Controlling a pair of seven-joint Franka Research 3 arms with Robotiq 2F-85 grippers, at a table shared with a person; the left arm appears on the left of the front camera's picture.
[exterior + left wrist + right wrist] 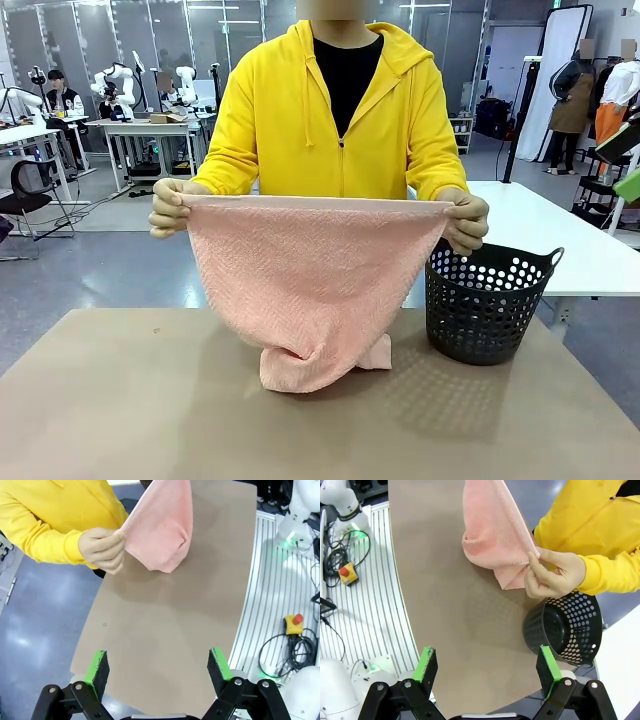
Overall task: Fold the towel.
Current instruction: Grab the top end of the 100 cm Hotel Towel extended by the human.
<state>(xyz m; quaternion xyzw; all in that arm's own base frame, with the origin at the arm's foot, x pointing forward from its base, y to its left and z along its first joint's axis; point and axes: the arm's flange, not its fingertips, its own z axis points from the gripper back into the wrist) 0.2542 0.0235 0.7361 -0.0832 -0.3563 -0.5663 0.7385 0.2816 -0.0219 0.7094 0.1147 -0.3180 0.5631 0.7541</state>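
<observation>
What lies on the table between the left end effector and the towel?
Nothing: the stretch of table between the left end effector and the towel is bare, as the left wrist view shows.

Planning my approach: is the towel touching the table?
Touching. The front view shows the towel with its lower end bunched and resting on the table.

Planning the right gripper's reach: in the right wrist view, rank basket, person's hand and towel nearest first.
1. Basket, at right, nearest the right gripper.
2. Person's hand, beyond the basket.
3. Towel, top centre; the hand pinches it, so nearly tied.
</observation>
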